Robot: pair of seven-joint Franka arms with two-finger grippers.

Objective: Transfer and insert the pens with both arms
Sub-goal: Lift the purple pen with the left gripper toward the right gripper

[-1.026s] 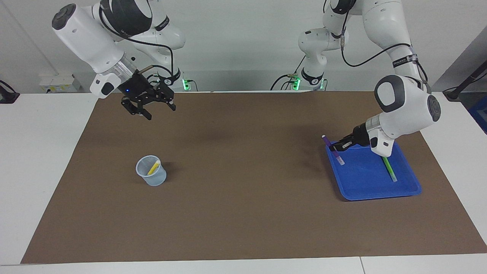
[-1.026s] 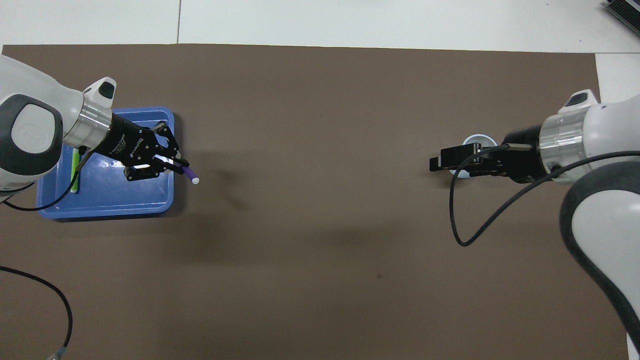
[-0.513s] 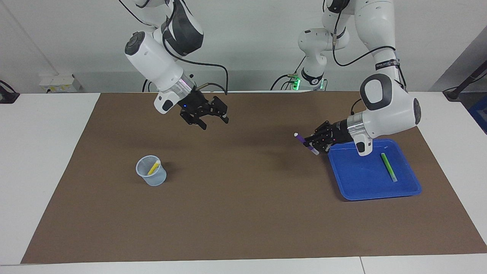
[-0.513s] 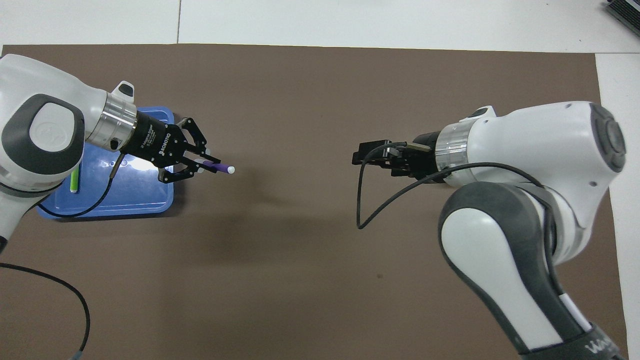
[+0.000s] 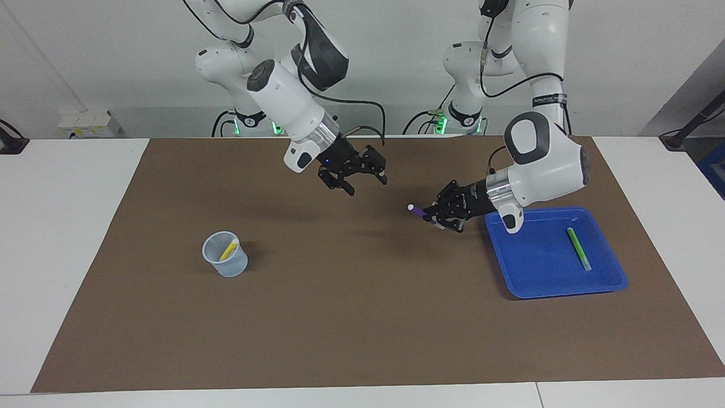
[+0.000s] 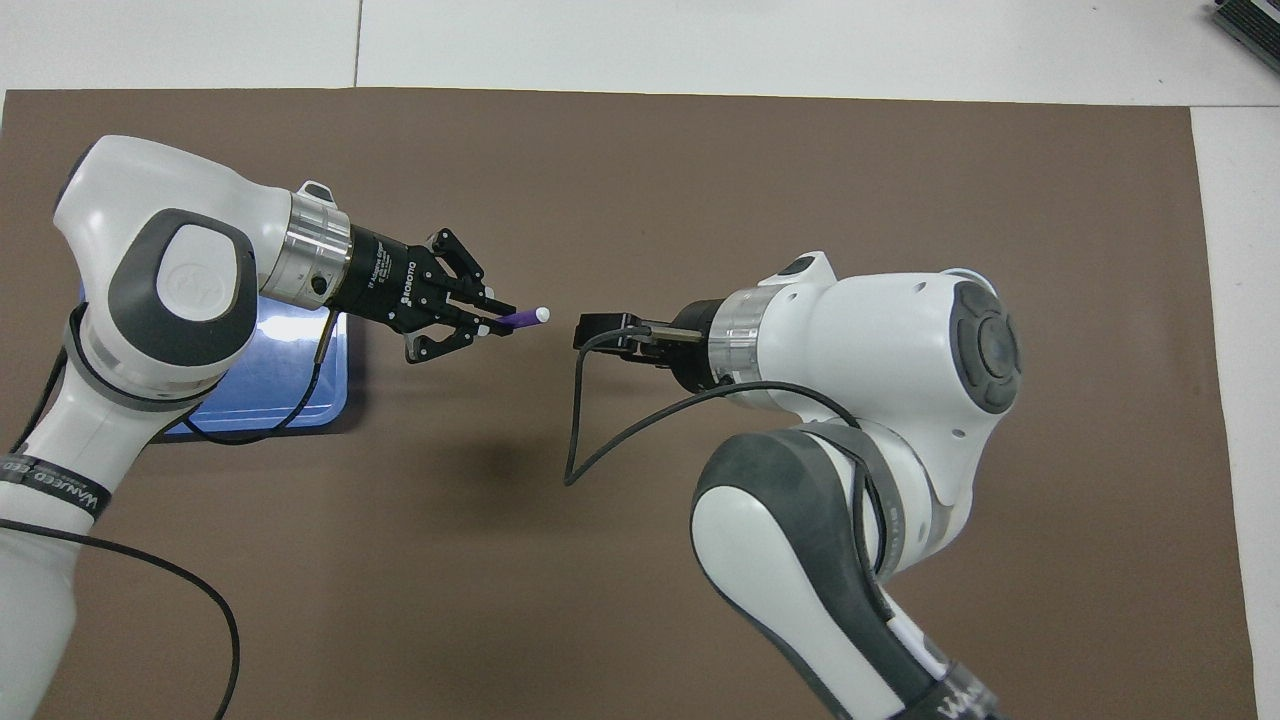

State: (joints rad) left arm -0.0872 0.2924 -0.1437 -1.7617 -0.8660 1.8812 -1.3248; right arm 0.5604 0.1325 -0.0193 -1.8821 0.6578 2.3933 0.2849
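My left gripper (image 5: 435, 217) (image 6: 488, 322) is shut on the purple pen (image 5: 417, 211) (image 6: 523, 318), held up over the brown mat beside the blue tray (image 5: 538, 272). The pen's pale tip points toward the right gripper. My right gripper (image 5: 368, 186) (image 6: 585, 334) hangs open and holds nothing over the middle of the mat, a short gap from the pen's tip. The green pen (image 5: 579, 249) lies in the tray. The yellow pen (image 5: 229, 249) leans inside a clear cup (image 5: 225, 262) toward the right arm's end of the table. In the overhead view my right arm hides the cup.
A brown mat (image 5: 362, 317) covers most of the white table. The blue tray (image 6: 290, 380) shows only partly under my left arm in the overhead view. A black cable (image 6: 575, 440) loops down from the right wrist.
Both arms swung toward the middle of the table. The left gripper carried the purple pen off the tray and out over the mat. The right gripper moved to face it.
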